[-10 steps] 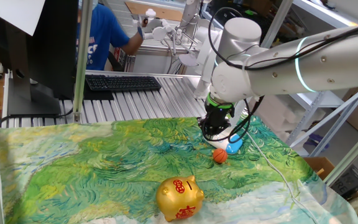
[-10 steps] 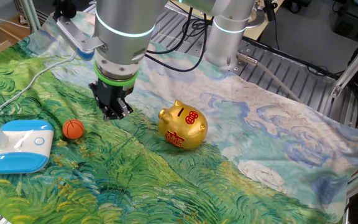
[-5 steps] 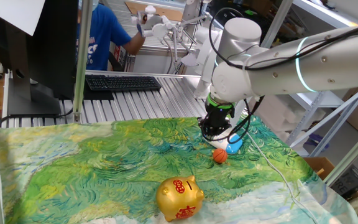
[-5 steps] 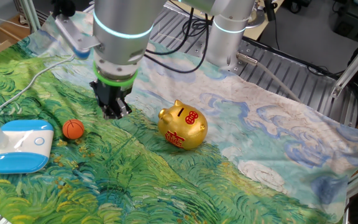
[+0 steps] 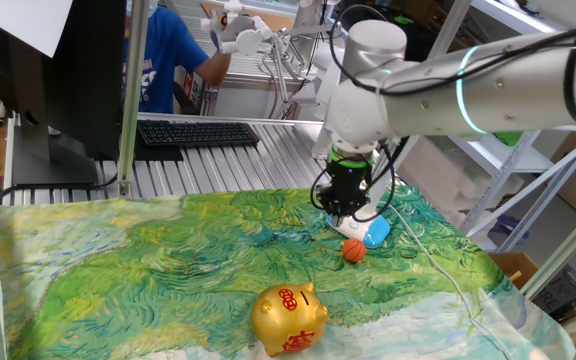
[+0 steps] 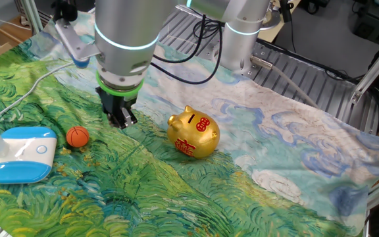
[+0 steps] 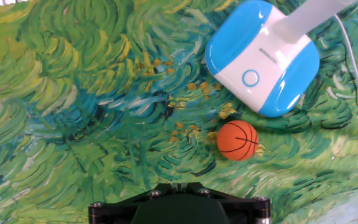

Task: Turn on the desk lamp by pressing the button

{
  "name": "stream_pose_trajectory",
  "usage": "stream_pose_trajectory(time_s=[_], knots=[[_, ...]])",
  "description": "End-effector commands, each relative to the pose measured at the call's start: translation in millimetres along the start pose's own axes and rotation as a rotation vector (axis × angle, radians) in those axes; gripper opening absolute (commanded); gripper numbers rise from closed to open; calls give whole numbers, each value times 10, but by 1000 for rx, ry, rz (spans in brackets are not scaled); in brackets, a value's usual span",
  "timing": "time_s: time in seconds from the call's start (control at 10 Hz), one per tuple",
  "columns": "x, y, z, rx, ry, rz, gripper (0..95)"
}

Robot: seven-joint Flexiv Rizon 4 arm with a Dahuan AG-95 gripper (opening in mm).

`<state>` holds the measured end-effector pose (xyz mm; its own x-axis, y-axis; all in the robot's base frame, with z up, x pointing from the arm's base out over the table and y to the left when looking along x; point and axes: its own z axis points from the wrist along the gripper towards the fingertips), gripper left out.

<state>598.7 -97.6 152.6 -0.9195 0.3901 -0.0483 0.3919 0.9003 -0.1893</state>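
One desk lamp (image 6: pixel 20 153), one orange ball (image 6: pixel 77 136) just right of it, one gold piggy bank (image 6: pixel 193 132), one gripper (image 6: pixel 120 118) above cloth, finger state indeterminate.

table (image 6: pixel 295 85): painted green cloth (image 6: pixel 176 191) | on cloth: desk lamp (image 6: pixel 20 153), orange ball (image 6: pixel 77 136), gold piggy bank (image 6: pixel 193 131)

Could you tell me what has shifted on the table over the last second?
Only the arm moved: its hand turned slightly in place, taking hold of nothing. The lamp, the small orange ball and the gold piggy bank stayed where they were.
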Motion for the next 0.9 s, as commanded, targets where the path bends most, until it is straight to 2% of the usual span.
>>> stream_pose_trajectory(time_s=[0.1,0.3,0.6,0.8,0.9], knots=[[8,-5,-3,-20,-19,-17,0],[8,-5,-3,-26,-29,-17,0],[-33,2,10,-33,-66,-11,0],[-151,21,22,-34,-73,-4,0],[-262,31,45,-29,-77,-8,0]])
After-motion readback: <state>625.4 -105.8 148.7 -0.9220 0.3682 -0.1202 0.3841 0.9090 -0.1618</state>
